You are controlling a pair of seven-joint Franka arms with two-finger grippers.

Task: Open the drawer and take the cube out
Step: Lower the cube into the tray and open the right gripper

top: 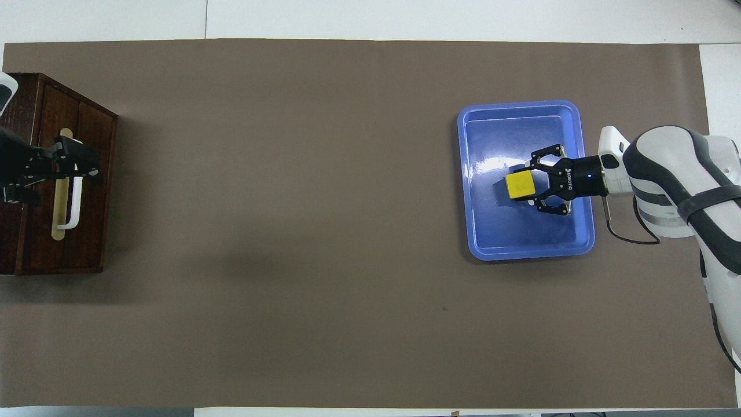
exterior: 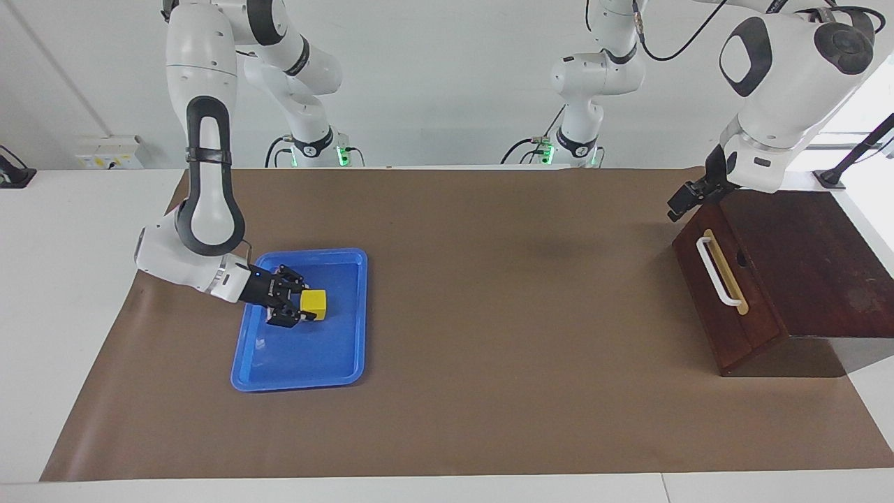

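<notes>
Your right gripper [exterior: 299,311] is clamped on the cube [exterior: 313,304], low over the blue tray [exterior: 347,363] near the table's right-arm end. Left gripper [exterior: 684,201] hangs above the box's top edge over the shut drawer [exterior: 719,279]; jaws: can't tell.

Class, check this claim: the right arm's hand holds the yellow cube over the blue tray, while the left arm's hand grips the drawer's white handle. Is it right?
Not quite. The facing view shows the left hand raised off the white handle, above the drawer, gripping nothing. The rest stands: the right hand holds the yellow cube over the blue tray.
</notes>
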